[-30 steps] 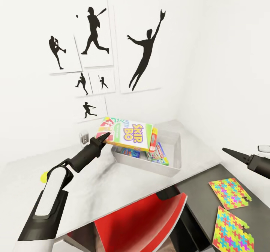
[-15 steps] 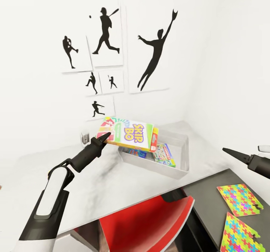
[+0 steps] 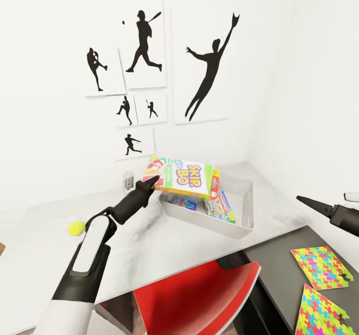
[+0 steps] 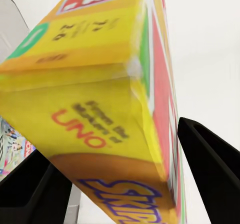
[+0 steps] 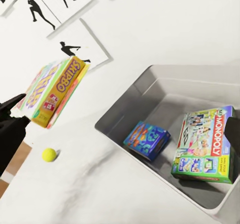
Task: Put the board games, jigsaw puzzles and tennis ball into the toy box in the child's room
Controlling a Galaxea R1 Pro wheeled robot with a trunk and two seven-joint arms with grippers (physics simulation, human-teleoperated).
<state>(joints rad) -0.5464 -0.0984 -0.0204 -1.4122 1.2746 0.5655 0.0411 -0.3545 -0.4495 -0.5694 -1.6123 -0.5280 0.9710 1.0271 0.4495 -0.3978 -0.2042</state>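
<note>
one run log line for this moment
left gripper: shut on SKIP BO box above toy box | right gripper: idle | tennis ball, jigsaw puzzles: out

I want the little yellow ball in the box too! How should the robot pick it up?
The tennis ball sits alone on the white table, apart from the toy box. It is round, so any opposite sides would do. Probably best to come from straight above and close the fingers around its widest middle, so it cannot roll away.
</note>
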